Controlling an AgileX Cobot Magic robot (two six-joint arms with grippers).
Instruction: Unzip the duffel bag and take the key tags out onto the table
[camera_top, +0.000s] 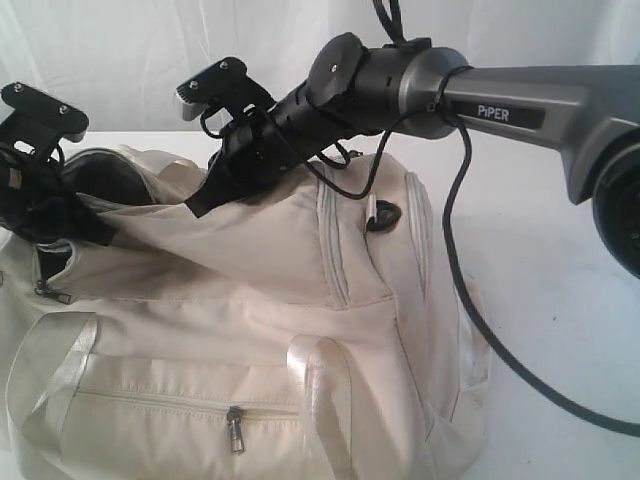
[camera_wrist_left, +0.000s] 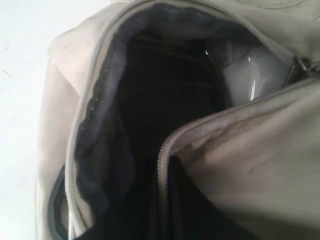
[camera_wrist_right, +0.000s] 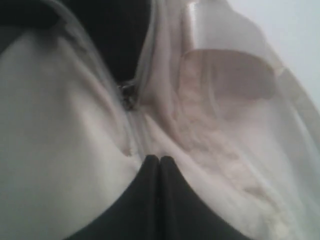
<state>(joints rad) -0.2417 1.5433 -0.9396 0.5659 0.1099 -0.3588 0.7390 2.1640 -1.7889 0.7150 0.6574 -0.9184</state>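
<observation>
The duffel bag (camera_top: 250, 300) sits on the white bench (camera_top: 560, 300) and fills most of my outside view. Its top zip is open at the left end, and the dark lining (camera_wrist_left: 100, 150) shows around the hole. It is so dark inside that I cannot make out the key tags. A pale shiny thing (camera_wrist_left: 250, 75) lies deep in the bag, and I cannot tell what it is.

My right arm (camera_top: 520, 110) reaches across from the right, over the top of the bag. The right gripper (camera_wrist_right: 159, 162) has its two black fingers pressed together, with the tips down against the bag cloth by the open edge. I cannot tell if any cloth is caught between them. The left gripper (camera_top: 45, 205) is at the left end of the bag, at the open mouth. It is almost closed.

A black cable (camera_top: 455, 250) hangs from the right arm, drops past the side of the bag and runs out over the bench. A white curtain (camera_top: 120, 50) hangs behind. The front pocket zip pull (camera_top: 235, 428) hangs straight down, and a cream handle (camera_top: 320, 400) loops just beside it.

The right arm has "PiPER" (camera_top: 493, 113) in white letters on a dark strip
</observation>
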